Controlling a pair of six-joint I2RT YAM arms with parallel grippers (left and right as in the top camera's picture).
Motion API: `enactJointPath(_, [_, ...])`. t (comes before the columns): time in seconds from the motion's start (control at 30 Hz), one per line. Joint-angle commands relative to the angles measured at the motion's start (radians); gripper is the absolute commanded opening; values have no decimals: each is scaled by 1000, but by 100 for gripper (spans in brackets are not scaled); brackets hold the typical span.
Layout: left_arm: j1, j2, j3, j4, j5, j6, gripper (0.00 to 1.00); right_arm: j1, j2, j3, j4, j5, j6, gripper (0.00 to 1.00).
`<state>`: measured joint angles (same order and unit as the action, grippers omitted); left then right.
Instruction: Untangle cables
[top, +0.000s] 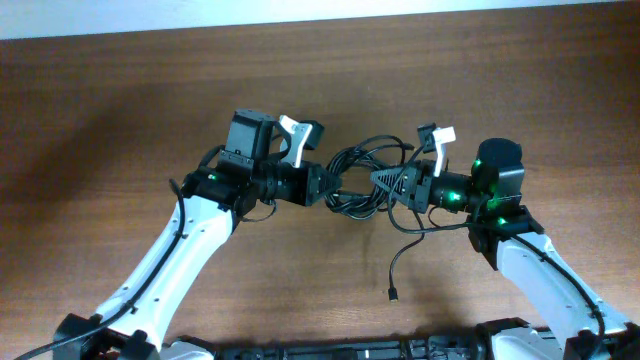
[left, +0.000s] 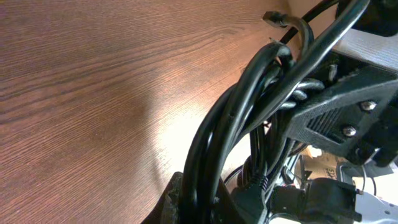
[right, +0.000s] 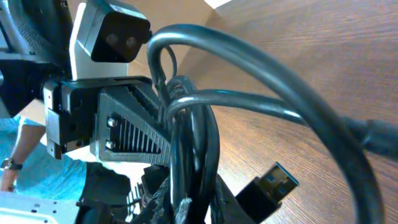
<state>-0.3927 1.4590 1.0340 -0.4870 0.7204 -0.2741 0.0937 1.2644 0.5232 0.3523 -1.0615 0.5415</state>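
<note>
With the cables (top: 360, 178) held up bunched above mid-bench (top: 120, 110), the left pincer (top: 322, 186) is clamping shut on them and the right pincer (top: 388, 185) is touching them, its grip unclear, so separating is likely calling for a gentle outward pull.

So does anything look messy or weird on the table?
Yes. The black cables are knotted in a tangle mid-table, between the left gripper and right gripper. One loose end trails off toward the robot, its plug hanging alone above the wooden table.
</note>
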Motion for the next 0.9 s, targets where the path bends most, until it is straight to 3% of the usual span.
enactJointPath(0.0, [22, 8, 14, -13, -97, -25, 0, 4, -6, 4, 13, -2, -1, 15])
enactJointPath(0.1, [57, 7, 14, -5, -95, -21, 0, 3, -6, 5, 10, 3, -1, 15])
enactJointPath(0.3, [108, 7, 14, -32, 141, 295, 0, 3, -6, 5, 10, 164, 8, 16])
enactJointPath(0.5, [108, -13, 14, -68, 186, 430, 0, 2, -6, 5, 9, 278, 14, 43])
enactJointPath(0.57, [108, -45, 14, -69, 185, 487, 0, 2, -6, 5, 9, 308, 14, 57])
enactJointPath(0.6, [108, -64, 14, -69, 185, 500, 0, 2, -6, 5, 10, 316, 14, 72])
enactJointPath(0.63, [108, -94, 14, -73, 178, 524, 0, 2, -6, 5, 10, 318, 14, 79])
enactJointPath(0.77, [108, -156, 14, -112, 159, 586, 0, 2, -6, 5, 12, 299, 14, 87])
enactJointPath(0.87, [138, -181, 14, -204, 148, 586, 0, 2, -11, 5, 106, 134, 14, 99])
